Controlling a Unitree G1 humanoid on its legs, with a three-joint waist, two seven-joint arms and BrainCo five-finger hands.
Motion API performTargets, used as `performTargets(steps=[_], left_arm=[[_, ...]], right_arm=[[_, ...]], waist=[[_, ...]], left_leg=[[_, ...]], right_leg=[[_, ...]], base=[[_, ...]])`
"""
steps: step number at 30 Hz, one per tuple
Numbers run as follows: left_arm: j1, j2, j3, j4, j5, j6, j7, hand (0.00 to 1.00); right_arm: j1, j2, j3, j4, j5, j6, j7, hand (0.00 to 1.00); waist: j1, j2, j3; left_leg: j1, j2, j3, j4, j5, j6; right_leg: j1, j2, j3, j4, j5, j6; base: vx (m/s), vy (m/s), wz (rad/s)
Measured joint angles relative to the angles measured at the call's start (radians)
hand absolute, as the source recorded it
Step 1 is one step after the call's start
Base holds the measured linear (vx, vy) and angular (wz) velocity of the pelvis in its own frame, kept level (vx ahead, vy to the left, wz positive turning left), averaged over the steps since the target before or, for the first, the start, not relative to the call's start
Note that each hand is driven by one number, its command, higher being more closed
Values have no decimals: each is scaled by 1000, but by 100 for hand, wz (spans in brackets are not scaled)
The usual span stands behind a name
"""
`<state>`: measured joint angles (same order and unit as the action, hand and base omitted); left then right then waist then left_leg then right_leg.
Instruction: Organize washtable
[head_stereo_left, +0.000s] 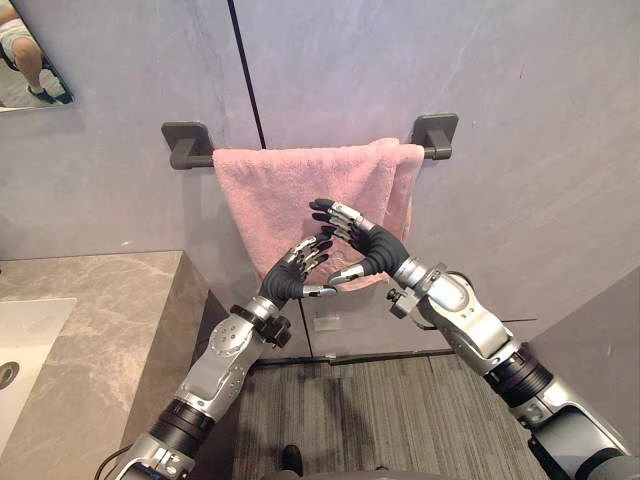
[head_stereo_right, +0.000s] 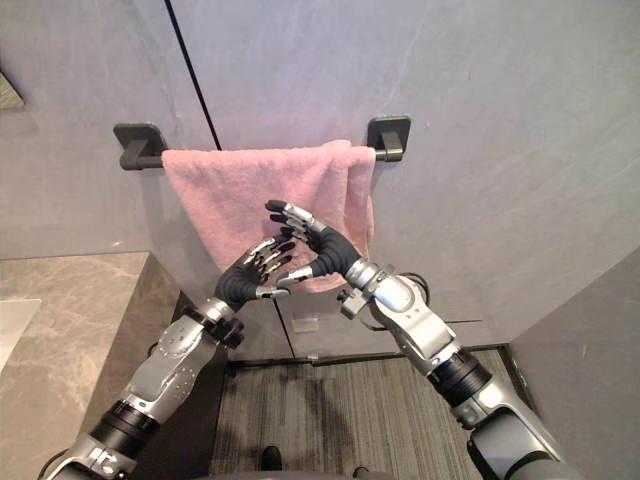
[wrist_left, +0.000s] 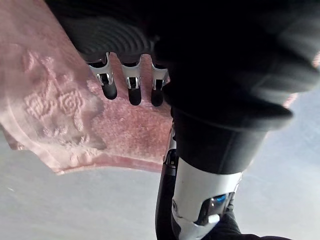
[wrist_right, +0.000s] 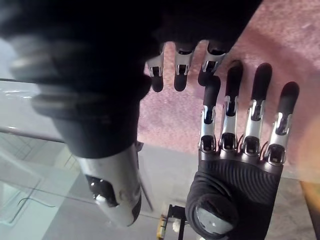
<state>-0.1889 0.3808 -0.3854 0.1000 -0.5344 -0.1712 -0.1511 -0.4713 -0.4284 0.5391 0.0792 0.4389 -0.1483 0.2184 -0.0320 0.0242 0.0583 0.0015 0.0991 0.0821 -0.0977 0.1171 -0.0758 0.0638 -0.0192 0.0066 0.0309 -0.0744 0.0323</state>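
**Both hands open before the hung towel**

Nearest you on the left is the stone bench (head_stereo_left: 110, 300); the left eye view adds its white sink (head_stereo_left: 25, 340). Farther out, your left hand (head_stereo_left: 293, 275) and right hand (head_stereo_left: 372, 250) sit close together, fingers straight, holding nothing. Just beyond them hangs the pink towel (head_stereo_left: 265, 190). The left wrist view picks out its embossed flowers (wrist_left: 52, 105). It is draped over the dark bar (head_stereo_left: 195, 158) on the far wall.

Left robot hand (head_stereo_left: 290, 278), right robot hand (head_stereo_left: 374, 250) raised, fingers extended.
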Motion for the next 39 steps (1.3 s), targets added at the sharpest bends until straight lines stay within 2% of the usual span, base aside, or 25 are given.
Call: performTargets(steps=[6,13,16,21,34,39], left_arm=[[-31,-61,23,68,81,0,65,0],[-74,-104,86,112,139,0,114,0],[-120,-110,109,128,159,-2,137,0],[-126,-130,174,163,182,-2,175,0],[-126,-135,320,187,183,-3,198,0],[-60,-136,362,159,183,-12,198,0]], right_arm=[[12,62,-14,72,-83,2,-22,0],[49,113,-44,140,-109,4,-43,0],[64,145,-111,157,-118,4,-53,0],[81,165,-190,175,-114,4,-82,0],[149,170,-409,172,-75,0,-115,0],[186,170,-508,166,-74,-2,-132,0]], waist=[[3,0,0],[2,-8,5],[6,-20,13],[-4,-22,14],[-6,-31,20],[-7,-35,22]], left_leg=[[-1,7,-2,-1,3,-3],[-1,7,-3,-5,3,-3],[0,6,-2,0,3,-3],[3,6,1,0,3,-3],[13,8,5,0,3,-3],[17,7,4,0,3,-3]], right_leg=[[-1,2,-2,0,3,-6],[-1,1,-1,1,4,-6],[-1,1,-1,1,4,-6],[1,2,0,1,4,-6],[4,2,8,1,5,-7],[15,1,5,-1,5,-7]], base=[[-4,-2,0],[-4,0,0],[0,0,0],[0,0,0],[0,0,0],[0,0,0]])
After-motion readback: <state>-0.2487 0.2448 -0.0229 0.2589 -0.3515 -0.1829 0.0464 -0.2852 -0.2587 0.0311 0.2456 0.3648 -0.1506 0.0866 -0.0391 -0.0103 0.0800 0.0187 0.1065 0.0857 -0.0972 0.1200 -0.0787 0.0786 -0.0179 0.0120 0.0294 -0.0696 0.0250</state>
